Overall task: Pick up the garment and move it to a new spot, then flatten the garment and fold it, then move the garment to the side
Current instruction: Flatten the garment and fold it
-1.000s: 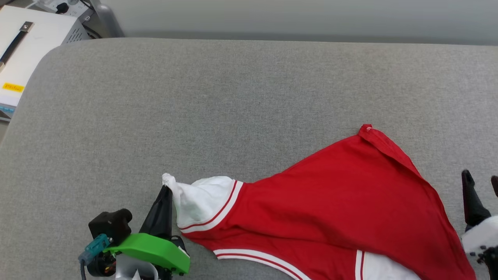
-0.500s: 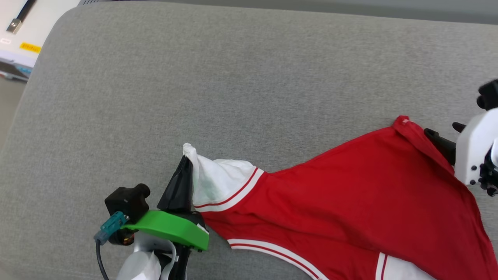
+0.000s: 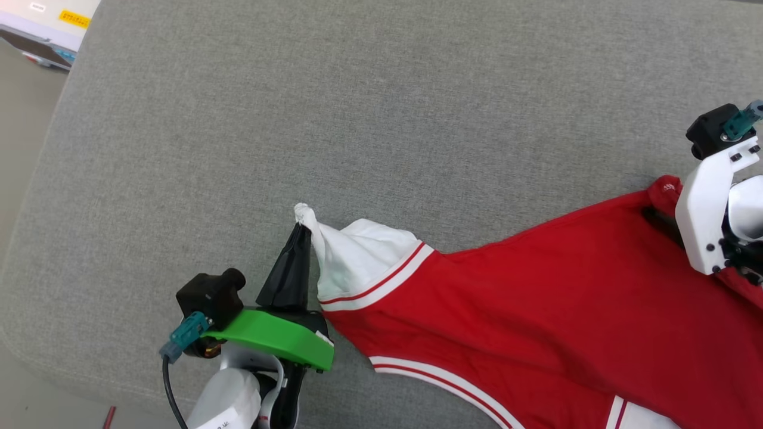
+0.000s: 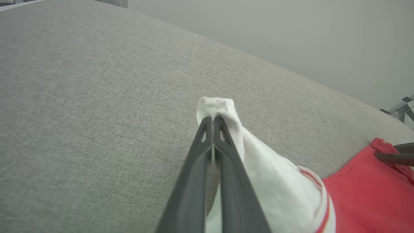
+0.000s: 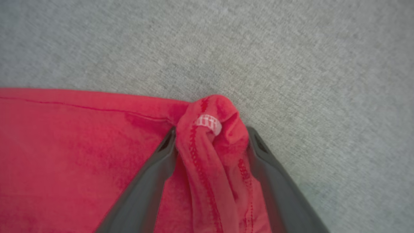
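Note:
The garment (image 3: 536, 298), a red jersey with white sleeves and red-white striped trim, lies spread over the lower right of the grey cushion (image 3: 357, 119); its lettering is hidden. My left gripper (image 3: 303, 229) is shut on the tip of a white sleeve (image 4: 226, 110), lifting it slightly; the left wrist view shows this gripper (image 4: 212, 120) with its fingers pressed together. My right gripper (image 3: 661, 204) is at the red hem corner on the right. In the right wrist view this gripper (image 5: 212, 129) has a finger on each side of the bunched hem corner (image 5: 213, 113), still open.
The cushion's left edge (image 3: 36, 196) drops to the floor, with a white unit (image 3: 47, 18) at the far top left. Bare grey fabric stretches behind and left of the garment. A pale wall (image 4: 291, 38) rises beyond the cushion.
The head camera has tilted down and shifted. My right gripper has come onto the red hem corner and straddles it, still open. The left gripper still holds the sleeve tip.

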